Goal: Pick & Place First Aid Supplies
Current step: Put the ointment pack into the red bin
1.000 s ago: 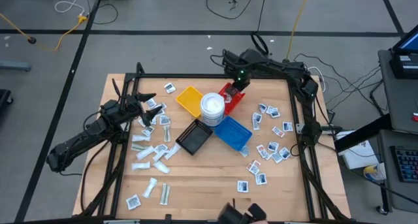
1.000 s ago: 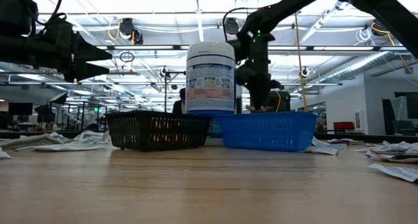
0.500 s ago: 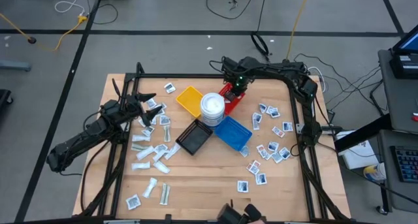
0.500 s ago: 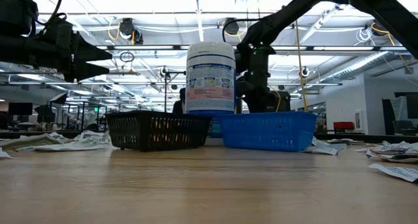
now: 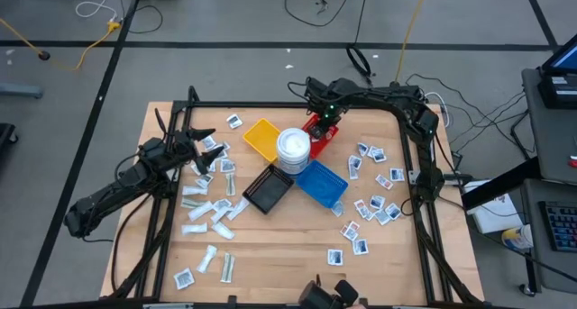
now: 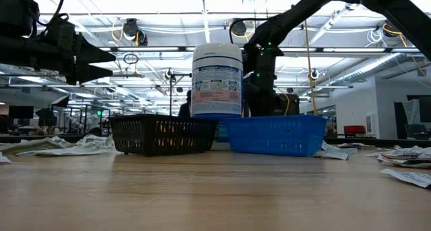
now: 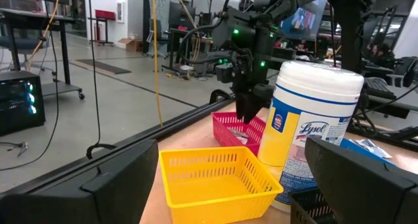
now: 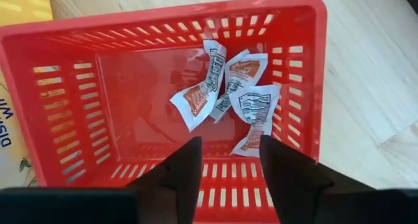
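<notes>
**A:** Right gripper [image 8: 228, 160] hangs over the red tray [image 8: 78, 48], fingers parted, nothing pinched. Packets [image 8: 225, 87] lie inside. Lift now?

**B:** Yeah, I'd rise straight up, clear the rim, then swing away.

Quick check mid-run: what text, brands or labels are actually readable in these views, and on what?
"Lysol": on the round white tub, left wrist view.
Fine print on the tub's label in the low view: too small to read.
Print on the packets lying in the red tray: too blurred to read.
Packets scattered on the table: too small to read.
</notes>
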You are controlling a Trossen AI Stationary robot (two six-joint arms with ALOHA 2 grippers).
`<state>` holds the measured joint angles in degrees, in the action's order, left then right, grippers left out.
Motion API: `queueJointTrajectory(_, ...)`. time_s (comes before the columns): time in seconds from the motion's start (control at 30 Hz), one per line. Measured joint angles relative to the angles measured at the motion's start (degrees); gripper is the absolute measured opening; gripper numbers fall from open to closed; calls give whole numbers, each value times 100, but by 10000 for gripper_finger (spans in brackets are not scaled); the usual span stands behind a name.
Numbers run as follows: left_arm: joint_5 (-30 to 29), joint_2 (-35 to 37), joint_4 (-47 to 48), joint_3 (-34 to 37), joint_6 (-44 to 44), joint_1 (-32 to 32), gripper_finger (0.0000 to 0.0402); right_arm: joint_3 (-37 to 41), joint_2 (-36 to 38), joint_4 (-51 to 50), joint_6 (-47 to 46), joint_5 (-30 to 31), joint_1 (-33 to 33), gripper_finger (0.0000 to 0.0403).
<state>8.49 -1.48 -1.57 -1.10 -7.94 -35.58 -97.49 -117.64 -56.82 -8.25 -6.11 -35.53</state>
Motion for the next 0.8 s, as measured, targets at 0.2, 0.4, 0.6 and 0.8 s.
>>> queueJointTrajectory(0.2, 0, -2, 1, 0, 0, -1, 392, -4, 379, -313, 0, 11, 0, 165)
queueJointTrajectory(0.4, 0, -2, -1, 0, 0, 1, 392, -4, 864, -492, -196, 5, 26, 155)
queueJointTrajectory(0.6, -1, -1, 0, 0, 0, -1, 392, -4, 1080, -474, -369, 3, 42, 154)
queueJointTrajectory(0.8, -2, -2, -1, 2, 0, -1, 392, 540, 1176, -415, -558, 11, 194, 151)
